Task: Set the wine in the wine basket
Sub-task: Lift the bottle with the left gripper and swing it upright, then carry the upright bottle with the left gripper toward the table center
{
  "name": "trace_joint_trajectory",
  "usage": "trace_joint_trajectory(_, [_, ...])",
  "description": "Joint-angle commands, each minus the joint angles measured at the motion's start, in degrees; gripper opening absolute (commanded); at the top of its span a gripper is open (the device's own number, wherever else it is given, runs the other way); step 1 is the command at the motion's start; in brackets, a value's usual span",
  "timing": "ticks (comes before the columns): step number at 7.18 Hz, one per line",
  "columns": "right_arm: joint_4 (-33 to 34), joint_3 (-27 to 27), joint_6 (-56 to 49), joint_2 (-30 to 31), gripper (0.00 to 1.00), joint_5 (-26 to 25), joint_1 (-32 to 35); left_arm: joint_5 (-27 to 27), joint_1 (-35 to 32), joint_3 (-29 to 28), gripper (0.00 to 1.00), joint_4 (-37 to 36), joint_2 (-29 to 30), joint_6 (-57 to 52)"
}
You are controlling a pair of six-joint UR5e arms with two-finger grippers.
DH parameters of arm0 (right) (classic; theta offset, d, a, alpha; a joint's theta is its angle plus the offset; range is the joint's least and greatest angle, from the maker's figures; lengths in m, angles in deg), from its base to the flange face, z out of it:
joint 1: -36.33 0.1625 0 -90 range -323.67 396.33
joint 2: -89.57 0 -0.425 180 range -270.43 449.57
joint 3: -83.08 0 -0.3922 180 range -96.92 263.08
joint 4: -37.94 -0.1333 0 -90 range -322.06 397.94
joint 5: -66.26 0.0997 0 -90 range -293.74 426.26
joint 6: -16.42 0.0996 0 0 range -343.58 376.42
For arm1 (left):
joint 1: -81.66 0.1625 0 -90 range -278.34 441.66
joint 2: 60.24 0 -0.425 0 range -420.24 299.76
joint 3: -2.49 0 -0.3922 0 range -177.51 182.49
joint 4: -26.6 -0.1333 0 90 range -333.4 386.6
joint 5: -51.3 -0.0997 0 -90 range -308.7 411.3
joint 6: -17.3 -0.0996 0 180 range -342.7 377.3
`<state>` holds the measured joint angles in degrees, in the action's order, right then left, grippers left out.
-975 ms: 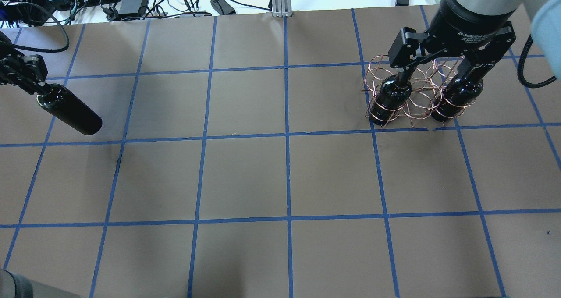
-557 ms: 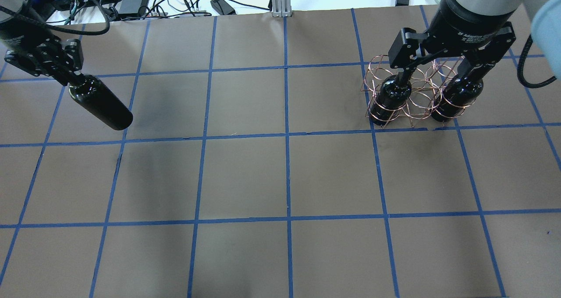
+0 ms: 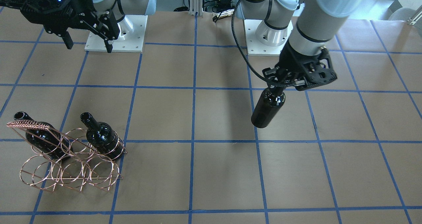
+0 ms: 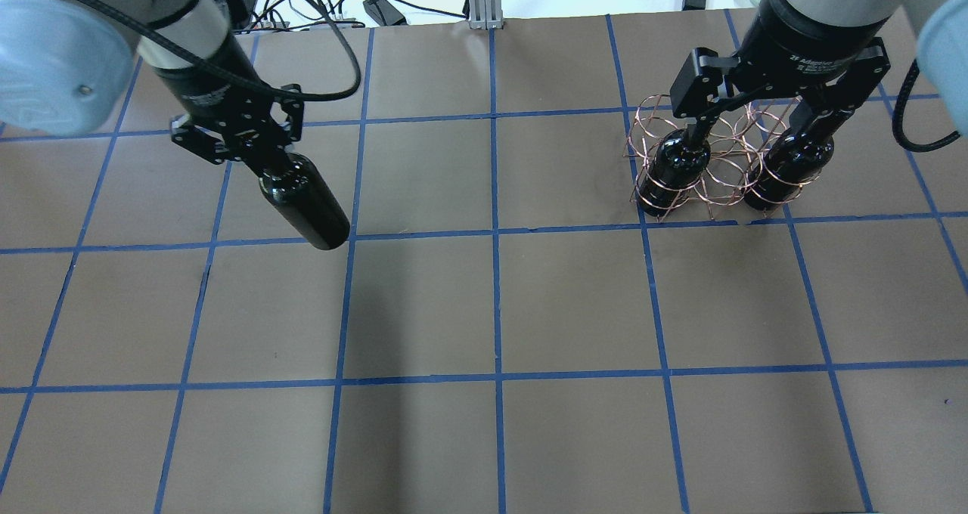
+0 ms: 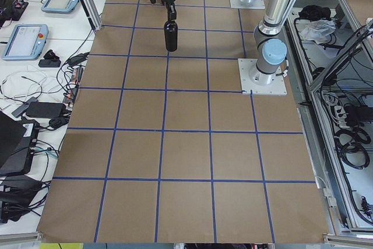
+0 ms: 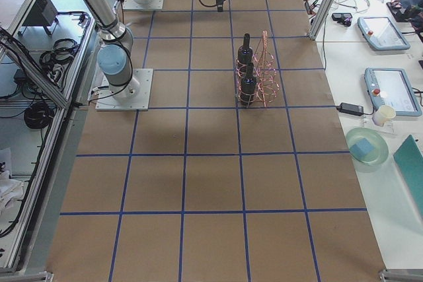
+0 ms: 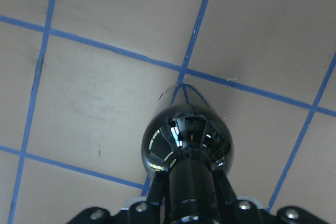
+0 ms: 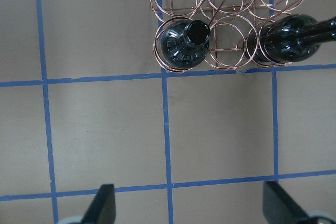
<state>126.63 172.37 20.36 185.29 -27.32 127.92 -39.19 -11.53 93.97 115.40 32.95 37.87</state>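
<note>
My left gripper (image 4: 255, 150) is shut on the neck of a glossy black wine bottle (image 4: 305, 209), which hangs off the table left of centre. The same bottle shows in the front view (image 3: 268, 109) and in the left wrist view (image 7: 186, 141). The copper wire wine basket (image 4: 712, 168) stands at the far right and holds two more black bottles (image 4: 671, 172) (image 4: 786, 168), necks up, in its near row. My right gripper (image 4: 755, 125) is open and empty, high above the basket. The right wrist view looks down on the basket (image 8: 229, 1) and both bottles.
The table is brown paper with a blue tape grid. Cables and power bricks (image 4: 249, 0) lie beyond the far edge, beside an aluminium post (image 4: 484, 0). The arm bases (image 3: 115, 36) (image 3: 263, 36) stand on the robot's side.
My left arm has carried the bottle to the right, from the table's left edge toward the centre. The right arm and the basket have not moved.
</note>
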Motion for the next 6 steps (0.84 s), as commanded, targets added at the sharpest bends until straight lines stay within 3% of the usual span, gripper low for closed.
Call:
trace_joint_trajectory(1, [0.0,0.0,-0.1,0.0,1.0,0.0,0.0,-0.9,-7.8,5.1,0.0,-0.3,-2.7,8.1])
trace_joint_trajectory(4, [-0.4,0.0,0.1,0.1,1.0,-0.3,0.0,-0.9,-14.1,13.2,0.0,-13.4,-3.4,17.7])
trace_joint_trajectory(6, [-0.3,0.0,0.2,0.0,1.0,-0.1,0.0,-0.9,-15.0,14.2,0.0,-13.1,-4.2,17.1])
